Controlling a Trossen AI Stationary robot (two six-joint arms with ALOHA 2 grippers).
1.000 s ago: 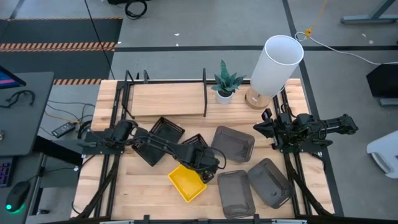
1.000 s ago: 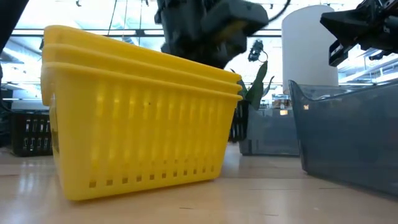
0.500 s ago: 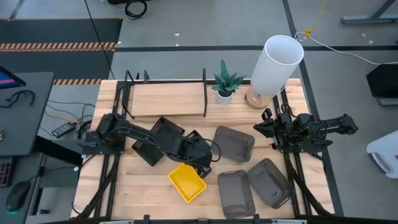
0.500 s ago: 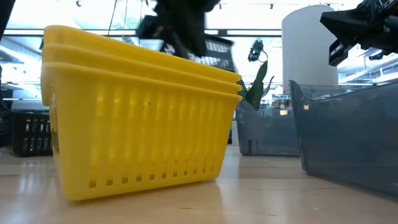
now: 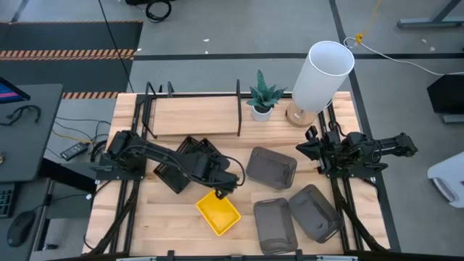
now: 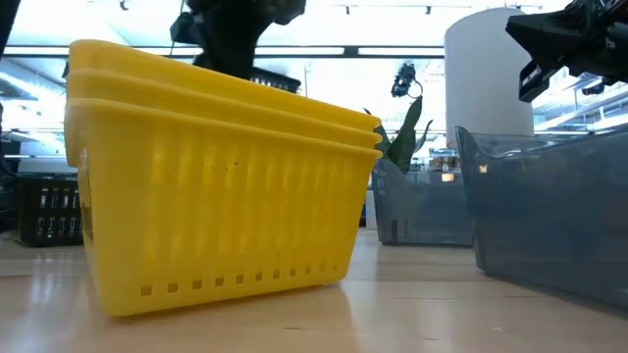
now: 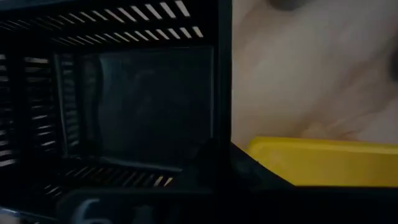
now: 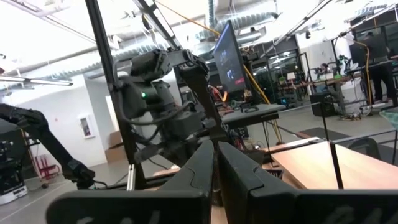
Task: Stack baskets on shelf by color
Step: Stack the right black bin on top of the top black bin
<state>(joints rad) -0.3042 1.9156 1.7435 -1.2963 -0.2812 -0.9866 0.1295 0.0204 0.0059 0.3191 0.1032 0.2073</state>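
My left gripper is over the table's middle, shut on a black slatted basket that fills the left wrist view. In the low view that basket shows above and behind the yellow stack. Two more black baskets lie on the table beside it. Three nested yellow baskets stand on the table near its near edge. Three grey baskets rest right of the middle. The shelf stands along the far edge. My right gripper waits shut above the right side. My left gripper holds the black basket at a side wall near a corner, coming from above. One dark finger shows at that wall; the pinch itself is hidden by the gripper. The basket is lifted clear of the table.
A potted plant and a tall white cylinder on a wooden base stand at the far edge, right of the shelf. Bare tabletop lies at the near left. The shelf board holds nothing.
My left gripper has moved from beside the yellow stack toward the table's left, taking the black basket with it. In the low view the basket has risen and passed leftward behind the yellow stack.
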